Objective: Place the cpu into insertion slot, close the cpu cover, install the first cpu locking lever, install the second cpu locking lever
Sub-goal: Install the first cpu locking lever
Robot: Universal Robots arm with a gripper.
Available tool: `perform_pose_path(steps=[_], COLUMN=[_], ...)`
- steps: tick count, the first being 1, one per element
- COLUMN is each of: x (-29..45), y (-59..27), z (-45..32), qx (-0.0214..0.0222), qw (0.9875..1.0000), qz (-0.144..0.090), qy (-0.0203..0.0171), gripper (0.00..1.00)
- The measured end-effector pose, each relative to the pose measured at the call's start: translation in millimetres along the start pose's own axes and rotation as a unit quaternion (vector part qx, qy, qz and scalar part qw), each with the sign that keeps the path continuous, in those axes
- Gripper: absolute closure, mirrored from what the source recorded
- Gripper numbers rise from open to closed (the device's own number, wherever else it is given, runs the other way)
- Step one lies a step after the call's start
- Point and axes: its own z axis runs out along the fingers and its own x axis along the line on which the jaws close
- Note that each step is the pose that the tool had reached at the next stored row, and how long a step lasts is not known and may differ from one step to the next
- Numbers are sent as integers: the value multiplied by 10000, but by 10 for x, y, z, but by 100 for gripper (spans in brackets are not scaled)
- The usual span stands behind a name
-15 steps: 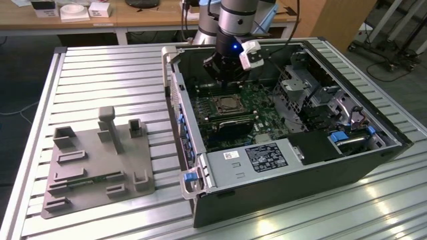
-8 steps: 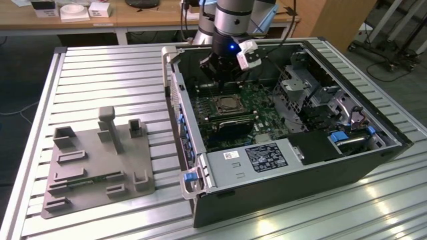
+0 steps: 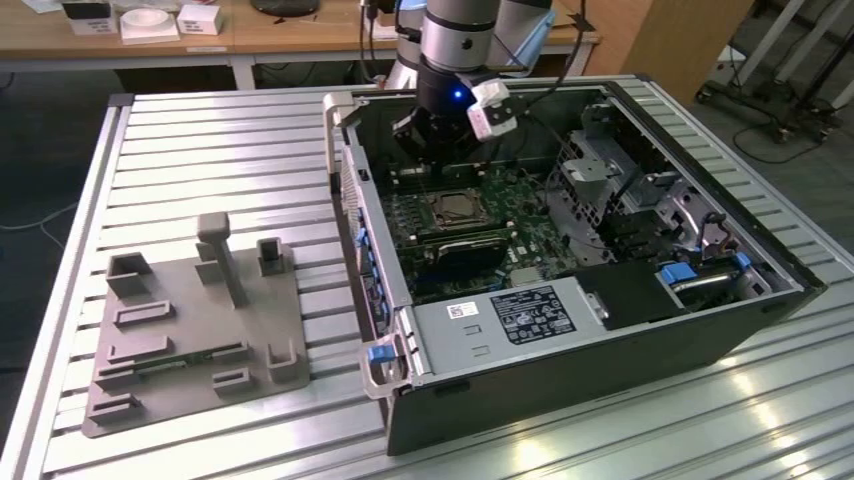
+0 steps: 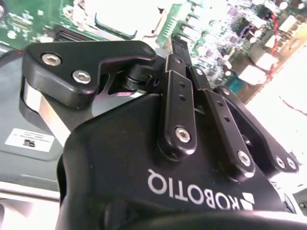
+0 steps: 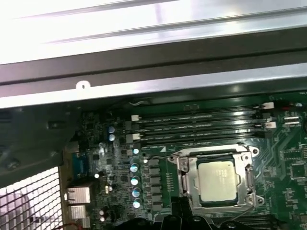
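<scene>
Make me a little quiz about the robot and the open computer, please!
1. True or false: the small flat silvery-grey square chip sits in the square silver-rimmed socket.
2. Pick one: what colour is the flat circuit board around that socket? A red, B green, C yellow.
3. Short answer: in the exterior view, what big thing does the black pincer hang over?

Key: 1 true; 2 B; 3 the open dark metal computer case.
</scene>
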Motion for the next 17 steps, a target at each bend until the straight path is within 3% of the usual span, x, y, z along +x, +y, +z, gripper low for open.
perform_pose_path(steps=[7, 17], x=[145, 188], y=[-14, -13], z=[1, -33], qx=[0, -3], qw=[10000, 9999], qz=[-56, -140], qy=[0, -27], gripper=[90, 90])
